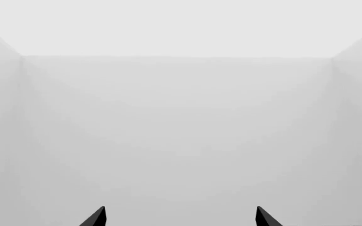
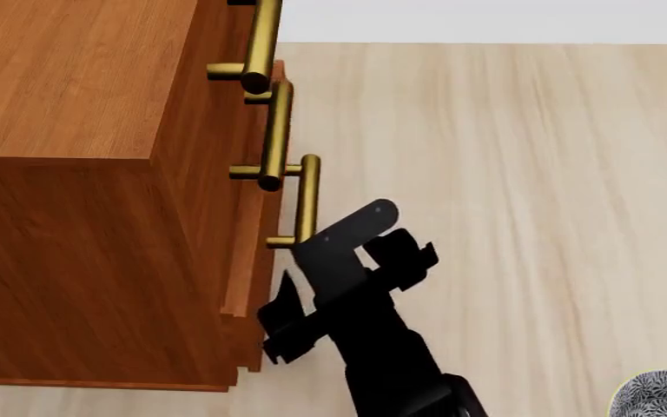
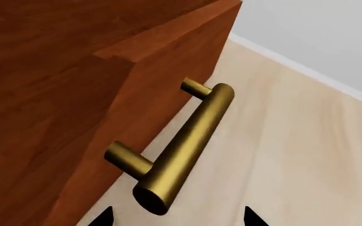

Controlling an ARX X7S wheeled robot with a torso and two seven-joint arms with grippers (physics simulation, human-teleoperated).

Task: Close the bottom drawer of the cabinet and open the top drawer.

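A boxy reddish-brown wood-grain cabinet [image 2: 67, 174] with three stacked drawers stands on a pale plank floor [image 2: 519, 174], just to the left of the black right end effector [image 2: 281, 326]. Its lowest drawer [image 2: 247, 261] juts slightly forward, its brushed brass bar handle [image 3: 187, 146] lying directly ahead of the right end effector's two dark fingertips [image 3: 105, 216], which are spread apart and touch nothing. The uppermost drawer [image 2: 220, 52] sits flush, its brass handle [image 2: 264, 43] cut off by the frame edge. The left end effector [image 1: 179, 217] faces only blank grey walls, prongs parted and empty. A grey patterned bowl [image 2: 658, 395] is clipped at the corner. No writing is visible.
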